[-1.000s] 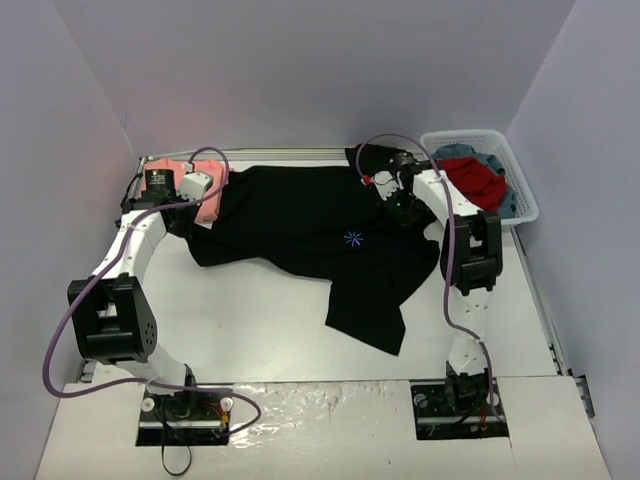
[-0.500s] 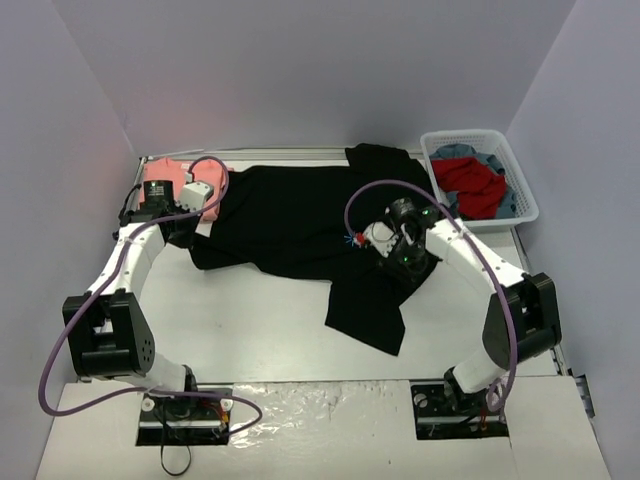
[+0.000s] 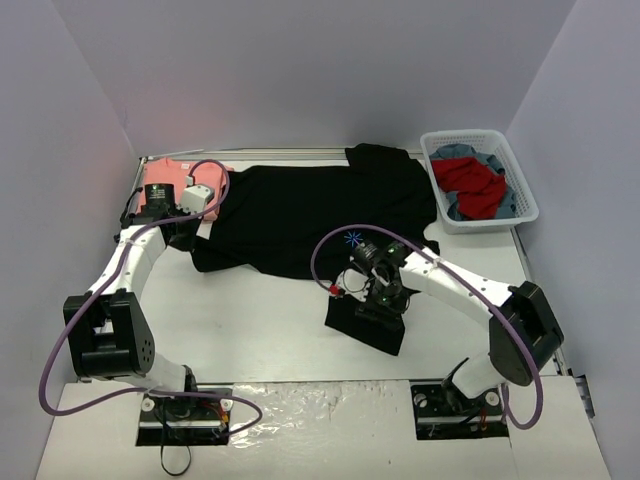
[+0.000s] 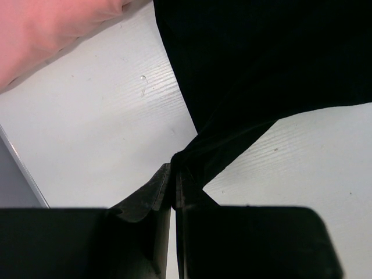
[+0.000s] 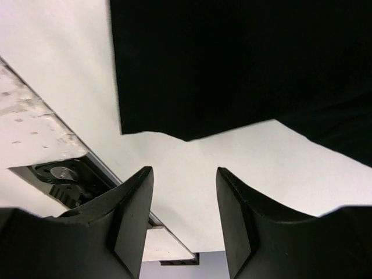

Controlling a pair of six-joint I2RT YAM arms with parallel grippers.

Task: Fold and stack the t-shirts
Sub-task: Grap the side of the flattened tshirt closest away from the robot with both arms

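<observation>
The black t-shirt (image 3: 300,210) lies spread across the back of the table, its blue starburst print (image 3: 353,239) facing up and one flap (image 3: 368,322) reaching toward the near edge. The salmon-pink t-shirt (image 3: 163,180) lies at the back left corner. My left gripper (image 3: 188,232) is shut on the black shirt's left edge; the left wrist view shows the cloth (image 4: 261,58) pinched between the fingertips (image 4: 174,170), with the pink shirt (image 4: 52,23) beyond. My right gripper (image 3: 385,303) is open and empty over the near flap. In the right wrist view its fingers (image 5: 183,174) hang above bare table next to the flap's hem (image 5: 232,58).
A white basket (image 3: 470,135) holding red and blue clothes stands at the back right. Purple walls close in the table on three sides. The table's near edge and the arm's base plate (image 5: 55,174) show in the right wrist view.
My right arm let go of the shirt's back right corner and swung forward and left, down to the near flap. The left arm has hardly moved and keeps its grip.
</observation>
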